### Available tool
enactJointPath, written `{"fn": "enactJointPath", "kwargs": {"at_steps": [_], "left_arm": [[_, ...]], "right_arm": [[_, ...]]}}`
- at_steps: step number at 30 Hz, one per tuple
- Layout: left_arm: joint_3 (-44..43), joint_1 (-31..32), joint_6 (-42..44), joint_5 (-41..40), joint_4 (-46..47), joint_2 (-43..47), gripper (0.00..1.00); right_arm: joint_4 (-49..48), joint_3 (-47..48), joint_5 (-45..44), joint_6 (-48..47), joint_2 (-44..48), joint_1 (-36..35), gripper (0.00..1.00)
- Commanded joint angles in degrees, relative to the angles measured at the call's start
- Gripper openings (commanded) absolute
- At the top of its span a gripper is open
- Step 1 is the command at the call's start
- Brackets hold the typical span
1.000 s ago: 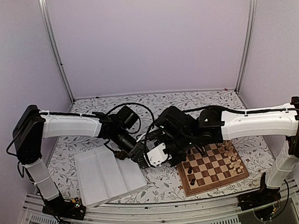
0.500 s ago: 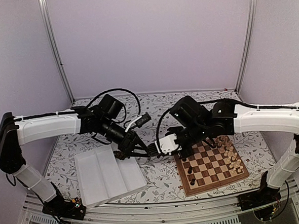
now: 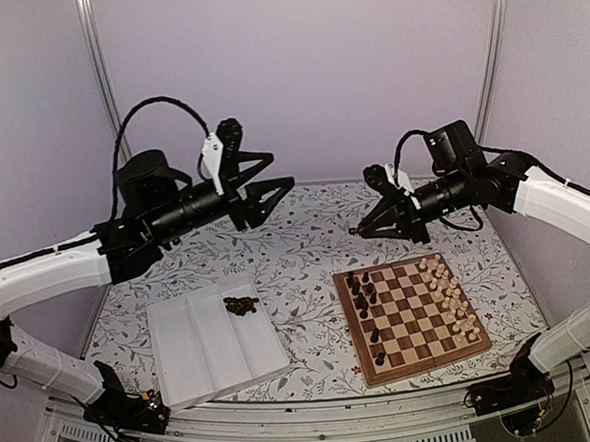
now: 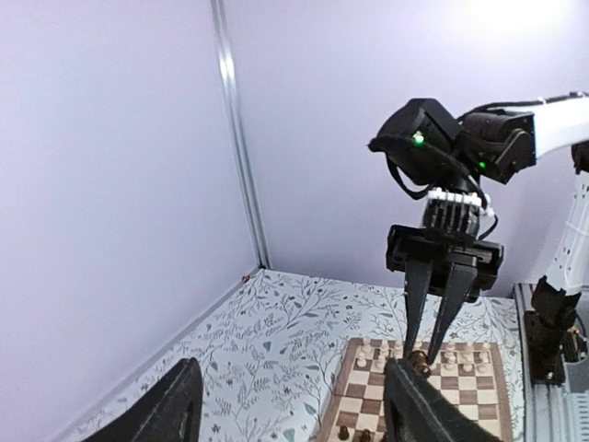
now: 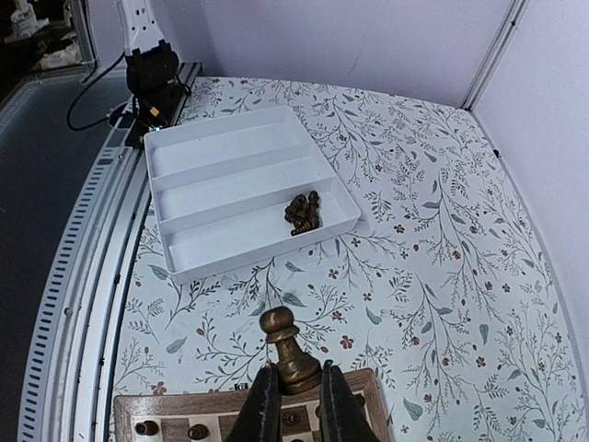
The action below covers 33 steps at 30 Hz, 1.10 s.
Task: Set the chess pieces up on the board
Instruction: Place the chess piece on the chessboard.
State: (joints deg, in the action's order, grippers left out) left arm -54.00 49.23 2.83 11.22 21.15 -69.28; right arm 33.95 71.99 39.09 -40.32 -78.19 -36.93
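Left gripper (image 3: 280, 170): raised high over the floral worktop (image 3: 308, 270), left of centre; jaws spread wide, nothing between them.
Right gripper (image 3: 360, 229): in the air just beyond the far left corner of the board (image 3: 413, 314); fingers pinched on the base of one dark brown chess piece (image 5: 287, 348), knob end pointing out.
Board: flat on the right part of the worktop; dark pieces (image 3: 363, 290) mostly down its left side, cream pieces (image 3: 452, 297) down its right side.
Tray (image 3: 193, 357): white, three compartments, left of the board and apart from it.
Loose dark pieces (image 3: 241, 304): small heap at the far end of the tray's right compartment.
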Motion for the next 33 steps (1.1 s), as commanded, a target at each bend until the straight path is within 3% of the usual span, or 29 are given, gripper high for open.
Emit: {"fn": "enactJointPath", "kwargs": {"at_steps": [1, 4, 10, 25, 33], "left_arm": [[-11.7, 4.1, 7.1, 6.6, -0.3, -13.1, 0.67], [-13.4, 5.6, 7.3, 12.0, 3.7, -18.0, 0.66], [-19.8, 7.0, 5.1, 20.2, 2.6, -26.0, 0.59], [-26.3, 7.4, 1.4, 23.4, 0.2, -33.6, 0.41], [-27.4, 7.5, 1.1, 23.3, -0.4, -34.9, 0.2]], "right_arm": [[-2.6, -1.8, 19.4, 7.8, 2.0, 7.9, 0.1], [-3.5, -3.0, 24.3, 10.4, 2.5, 11.6, 0.1], [-5.1, -4.3, 26.6, 12.4, 3.6, 13.4, 0.1], [-5.3, -4.7, 27.4, 12.3, 3.4, 13.5, 0.12], [-5.3, -4.9, 27.3, 12.1, 3.3, 13.5, 0.13]]}}
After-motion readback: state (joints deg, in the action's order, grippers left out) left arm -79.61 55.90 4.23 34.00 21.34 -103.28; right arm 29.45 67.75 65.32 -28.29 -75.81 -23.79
